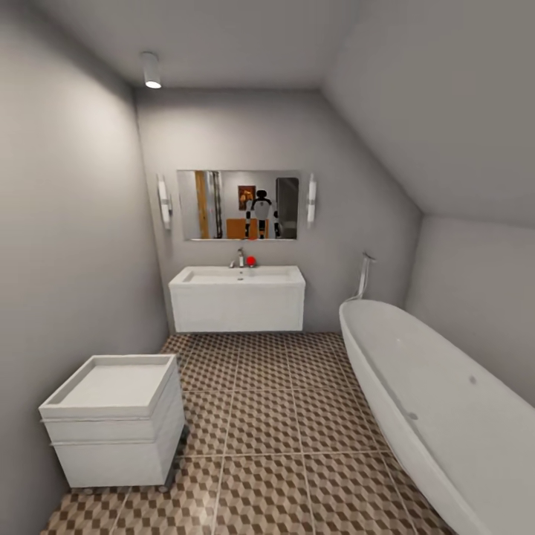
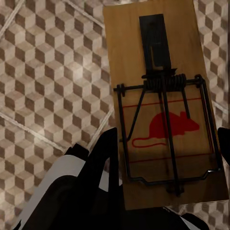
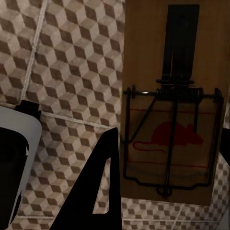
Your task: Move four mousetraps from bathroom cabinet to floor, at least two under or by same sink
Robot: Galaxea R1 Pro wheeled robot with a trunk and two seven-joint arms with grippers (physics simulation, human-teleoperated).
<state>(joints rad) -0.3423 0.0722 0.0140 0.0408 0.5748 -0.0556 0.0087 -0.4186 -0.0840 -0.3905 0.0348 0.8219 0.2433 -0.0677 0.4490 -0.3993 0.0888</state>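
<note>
We see one wooden mousetrap (image 2: 163, 105), red mouse print under its dark wire spring, held above the cube-patterned bathroom floor (image 2: 52, 86). A second mousetrap (image 3: 172, 110) looks alike. The white sink (image 1: 238, 286) stands against the far wall.

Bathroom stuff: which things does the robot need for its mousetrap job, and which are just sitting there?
Needed for the job:
- mousetrap in the left gripper
- mousetrap in the right gripper
- sink
- bathroom floor

Just sitting there:
- bathtub
- small white drawer unit
- mirror
- red thing by the tap
</note>
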